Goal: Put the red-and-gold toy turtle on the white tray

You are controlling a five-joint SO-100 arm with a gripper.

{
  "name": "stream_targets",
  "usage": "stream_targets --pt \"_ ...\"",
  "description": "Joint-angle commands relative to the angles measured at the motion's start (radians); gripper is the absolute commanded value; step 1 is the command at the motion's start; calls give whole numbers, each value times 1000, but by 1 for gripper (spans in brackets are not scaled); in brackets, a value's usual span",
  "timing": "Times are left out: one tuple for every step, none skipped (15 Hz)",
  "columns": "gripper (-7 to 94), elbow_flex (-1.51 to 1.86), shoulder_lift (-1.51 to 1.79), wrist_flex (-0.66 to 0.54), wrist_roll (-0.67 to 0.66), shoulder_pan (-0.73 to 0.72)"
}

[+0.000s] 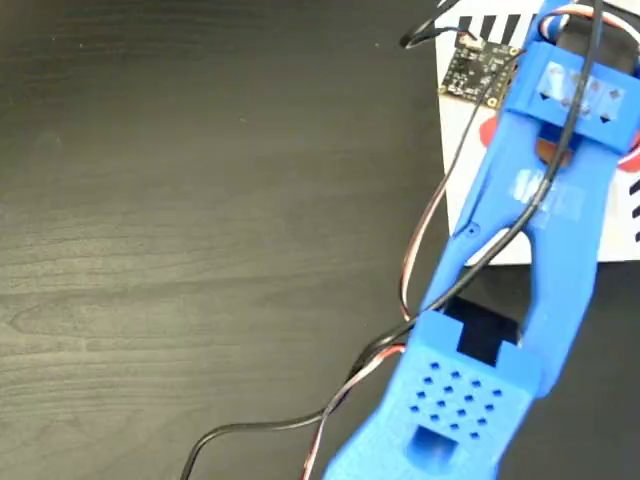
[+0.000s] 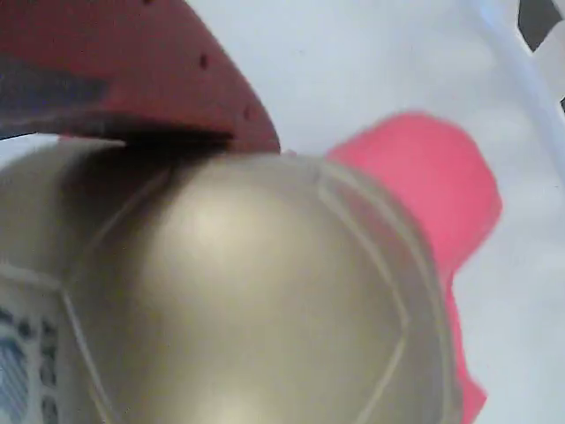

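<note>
Turtle (image 2: 256,300) fills wrist view, gold shell right under a red finger (image 2: 132,79) at top left, red head poking out to the right over white tray (image 2: 371,53). Jaws: I read them as clamped on turtle, but only one finger shows, so can't confirm. In fixed view blue arm (image 1: 540,250) hides jaws and nearly all of turtle; tray (image 1: 470,170) sits under it.

Risks, my guess: domed shell is slick, may squirt sideways on release; toy looks near tray edge, could roll off.

Surface: dark wood-grain table (image 1: 200,200). Loose cables (image 1: 300,420) trail by arm, snag risk.
</note>
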Motion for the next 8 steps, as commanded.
stream_targets --pt "53 -57 55 5 -20 8" --pt "53 -57 55 6 -25 9" --pt "55 -55 57 6 -29 11" --pt "59 -55 58 6 -35 12" --pt "59 -55 58 8 -38 12" --pt "59 -49 60 8 -40 12" --pt "59 -41 60 8 -41 12" --pt "59 -32 60 8 -41 11"
